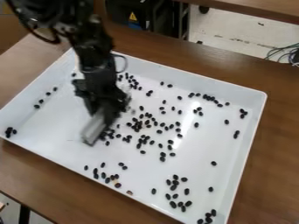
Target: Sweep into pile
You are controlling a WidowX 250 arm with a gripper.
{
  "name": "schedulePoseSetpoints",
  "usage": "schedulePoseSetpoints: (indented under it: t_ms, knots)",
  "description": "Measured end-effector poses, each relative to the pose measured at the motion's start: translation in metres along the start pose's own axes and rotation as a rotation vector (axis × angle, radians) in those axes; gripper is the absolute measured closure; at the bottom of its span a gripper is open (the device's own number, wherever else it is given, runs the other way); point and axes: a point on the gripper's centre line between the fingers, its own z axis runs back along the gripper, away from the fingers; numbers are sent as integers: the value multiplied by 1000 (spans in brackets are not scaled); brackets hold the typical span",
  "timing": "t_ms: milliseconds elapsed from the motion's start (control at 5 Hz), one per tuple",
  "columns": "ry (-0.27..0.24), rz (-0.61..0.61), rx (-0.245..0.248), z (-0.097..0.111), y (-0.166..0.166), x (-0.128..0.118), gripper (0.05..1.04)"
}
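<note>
In the camera view the gripper (108,107) hangs over the left-middle part of a white tray (52,144), holding a pale grey, flat-ended sweeping tool (95,129) that points down to the tray floor. Many small black beans (140,124) are scattered over the tray, thickest just right of the tool around the middle. Looser groups lie along the back right, at the front edge and in the front right corner; a few sit by the left wall. Some beans near the tool are partly hidden by it and the gripper.
The tray's raised walls surround the beans, with its right wall (248,153) running down to the front. A brown wooden table (274,131) lies under it. Behind stand dark equipment (137,15) and another table edge (257,8), with cables (283,53) at the far right.
</note>
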Motion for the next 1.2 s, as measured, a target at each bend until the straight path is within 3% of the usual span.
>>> schedulePoseSetpoints:
  t_ms: [400, 600, 800, 1000, 1200]
  knots:
    - [15, -170, -7, 3, -96, 2, 727]
    - [-4, -166, 13, 18, -102, 14, 727]
    - [-43, -140, 24, 39, -82, 25, 727]
    - [-45, -54, 118, 50, -32, 33, 727]
    - [-86, 174, 213, 60, 16, 30, 727]
